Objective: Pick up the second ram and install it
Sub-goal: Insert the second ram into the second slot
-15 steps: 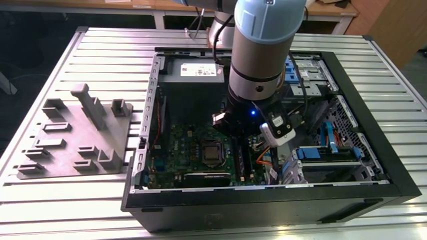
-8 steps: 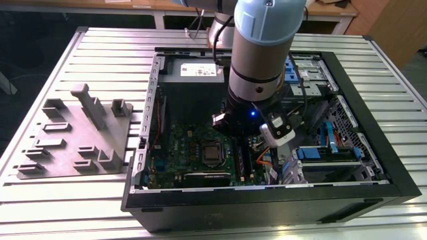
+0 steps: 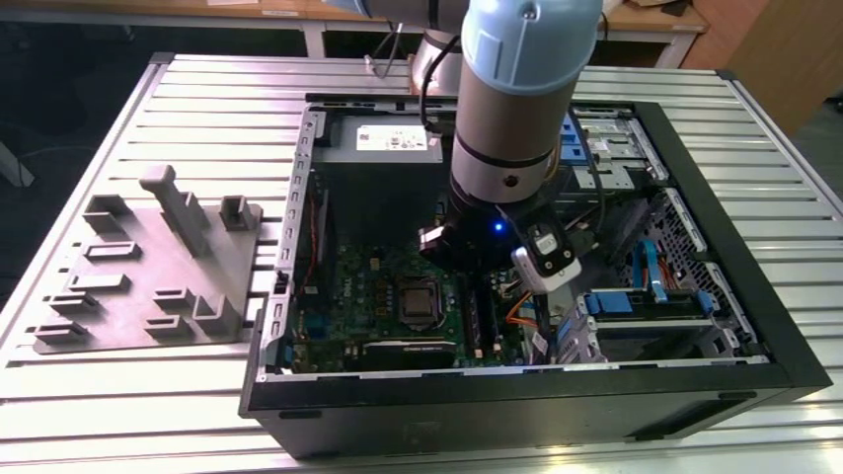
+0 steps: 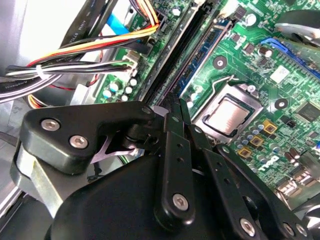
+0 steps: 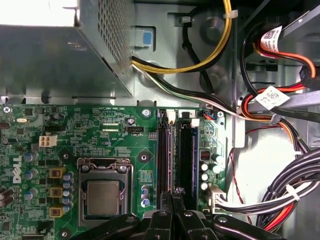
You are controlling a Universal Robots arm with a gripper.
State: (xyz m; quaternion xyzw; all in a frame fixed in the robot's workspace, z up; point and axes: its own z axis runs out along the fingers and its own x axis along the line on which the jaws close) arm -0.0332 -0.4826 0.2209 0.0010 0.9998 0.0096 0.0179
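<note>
In the exterior view my arm reaches down into the open case (image 3: 685, 178), and my pincer (image 3: 477, 265) sits low over the board (image 3: 355, 286), right above the slots (image 3: 477, 321); the grey holder (image 3: 145, 267) on the table, toward the exterior view's left, looks bare of sticks. In the second wrist view my fingers (image 4: 172, 125) are drawn nearly together at the near end of the slots (image 4: 187, 60). A blue-edged ram (image 4: 202, 57) seems seated in one of them; whether I grip it I cannot tell. In the first wrist view my pincer (image 5: 173, 197) meets the slots (image 5: 172, 150) beside the processor socket (image 5: 102, 192). I judge the install nearly done.
</note>
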